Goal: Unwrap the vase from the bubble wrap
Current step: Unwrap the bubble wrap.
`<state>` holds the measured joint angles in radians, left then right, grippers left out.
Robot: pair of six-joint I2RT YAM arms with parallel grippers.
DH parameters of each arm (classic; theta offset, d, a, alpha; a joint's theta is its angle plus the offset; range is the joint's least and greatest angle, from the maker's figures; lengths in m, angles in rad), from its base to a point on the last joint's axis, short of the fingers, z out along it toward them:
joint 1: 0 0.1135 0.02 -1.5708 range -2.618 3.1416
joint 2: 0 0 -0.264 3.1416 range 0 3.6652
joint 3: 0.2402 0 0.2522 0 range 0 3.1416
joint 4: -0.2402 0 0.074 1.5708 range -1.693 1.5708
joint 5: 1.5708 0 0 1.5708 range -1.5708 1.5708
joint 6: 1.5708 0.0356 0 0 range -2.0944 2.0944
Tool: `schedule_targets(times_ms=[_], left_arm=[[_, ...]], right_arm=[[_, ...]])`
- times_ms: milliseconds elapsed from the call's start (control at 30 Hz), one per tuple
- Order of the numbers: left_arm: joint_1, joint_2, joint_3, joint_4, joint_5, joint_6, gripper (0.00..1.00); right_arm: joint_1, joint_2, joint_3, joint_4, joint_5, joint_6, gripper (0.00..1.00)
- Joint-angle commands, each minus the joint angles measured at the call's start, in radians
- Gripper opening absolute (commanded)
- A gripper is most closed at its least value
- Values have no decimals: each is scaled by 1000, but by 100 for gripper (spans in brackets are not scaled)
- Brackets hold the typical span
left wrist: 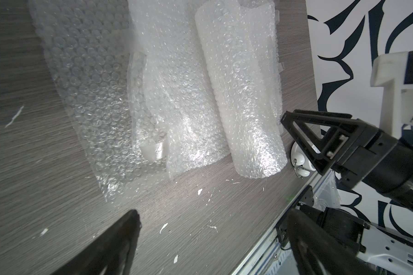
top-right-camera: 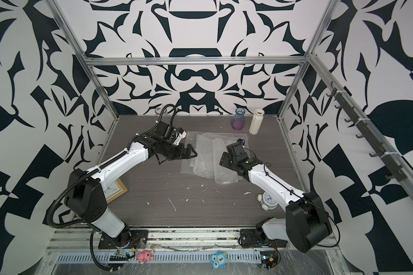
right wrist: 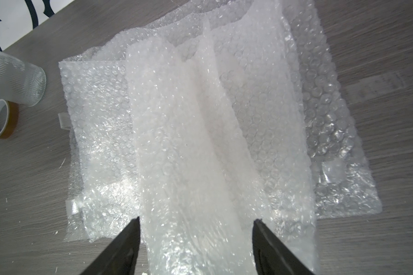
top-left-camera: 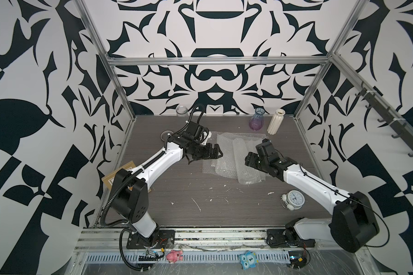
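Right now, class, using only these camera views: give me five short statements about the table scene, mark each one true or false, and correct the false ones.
1. The purple vase stands upright at the back of the table. True.
2. The white ribbed vase lies on its side. False: it stands upright beside the purple vase.
3. The left gripper is shut on the bubble wrap. False: its jaws are open and hold nothing.
4. An alarm clock sits on the table, apart from the bubble wrap. True.
5. The tape roll rests on the bubble wrap. False: it lies on bare table beside the clear glass.
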<state>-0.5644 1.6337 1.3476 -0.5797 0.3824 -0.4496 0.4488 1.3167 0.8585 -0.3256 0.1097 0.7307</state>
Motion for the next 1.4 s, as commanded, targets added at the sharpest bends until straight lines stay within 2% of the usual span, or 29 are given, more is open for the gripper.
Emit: schedule_targets(times_ms=[0, 467, 633, 1067, 1367], left_arm=[[-3, -2, -10, 5, 14, -9, 99], [-5, -28, -18, 5, 10, -12, 100], [-4, -53, -21, 0, -8, -3, 99], [-4, -88, -25, -3, -37, 14, 99], [-3, -102, -16, -16, -84, 32, 99]], right_arm=[[12, -21, 49, -15, 26, -8, 75], [79, -62, 46, -27, 47, -77, 74], [85, -19, 70, -30, 3, -107, 74], [98, 111, 120, -39, 19, -129, 74], [176, 201, 174, -30, 47, -109, 73]])
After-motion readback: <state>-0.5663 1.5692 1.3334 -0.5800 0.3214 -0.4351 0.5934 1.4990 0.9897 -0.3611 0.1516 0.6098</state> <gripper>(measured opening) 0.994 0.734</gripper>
